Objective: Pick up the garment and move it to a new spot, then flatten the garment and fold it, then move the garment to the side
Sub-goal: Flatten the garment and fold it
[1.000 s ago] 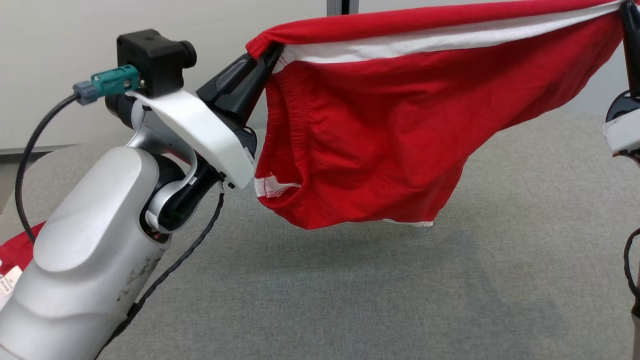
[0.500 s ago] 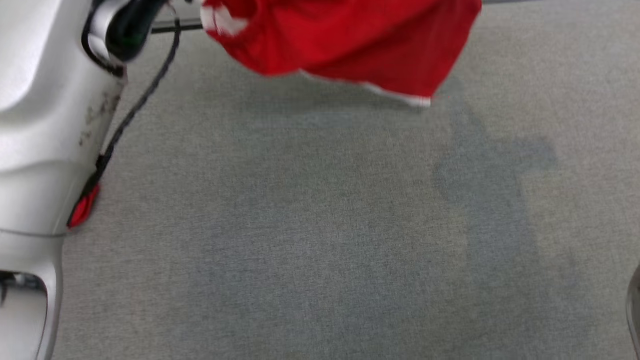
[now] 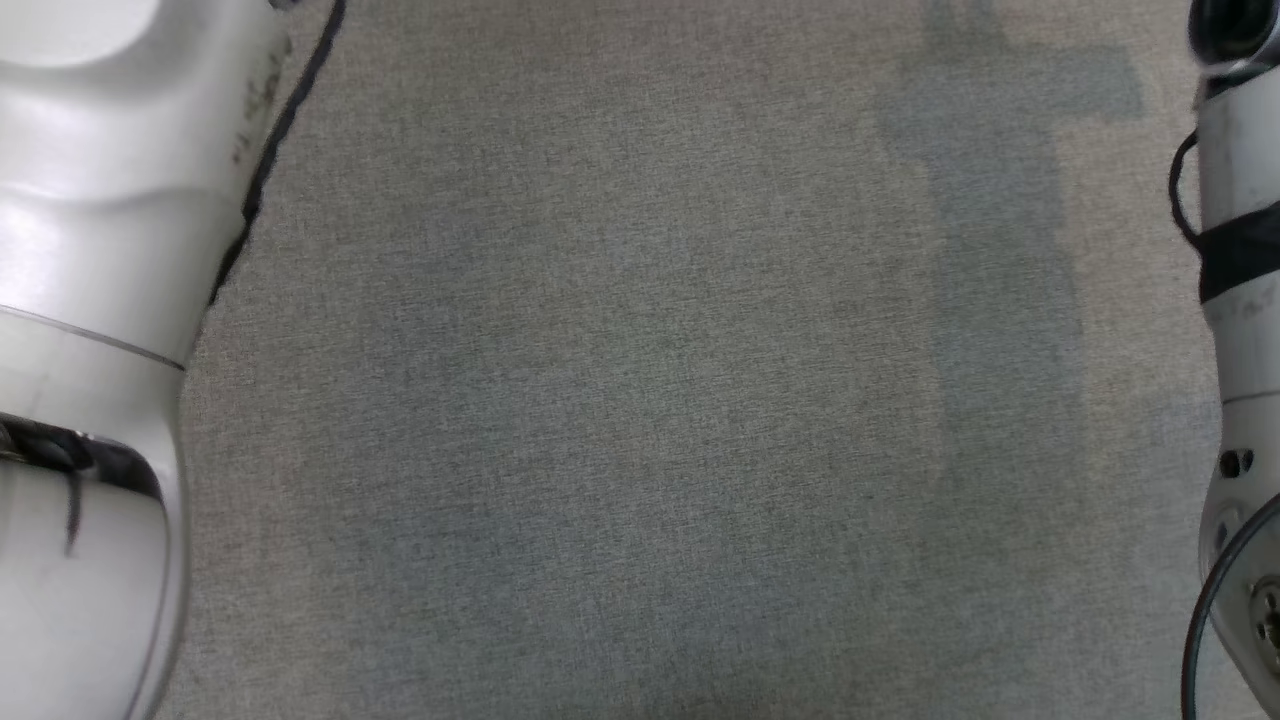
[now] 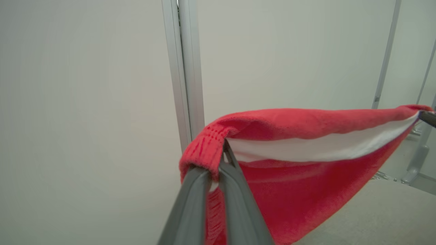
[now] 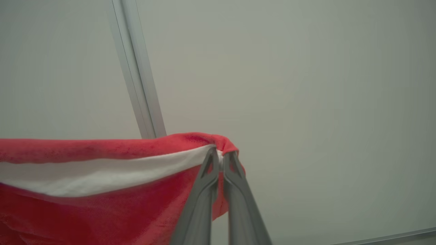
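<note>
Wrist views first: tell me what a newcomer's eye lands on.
The red garment with its white band, stretched in the air: the left gripper pinches one end, the right gripper the other. In the head view, a grey surface spreads between the left forearm and right forearm.

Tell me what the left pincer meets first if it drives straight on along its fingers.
Apart from the red garment it is shut on, the left pincer faces the pale wall, just right of the metal post. Depth there is unclear.

one garment [image 4: 299, 183], two pairs of fingers (left fingers [image 4: 191, 207], right fingers [image 5: 200, 195]), two forearms [image 3: 90, 200] [image 3: 1240, 300]
</note>
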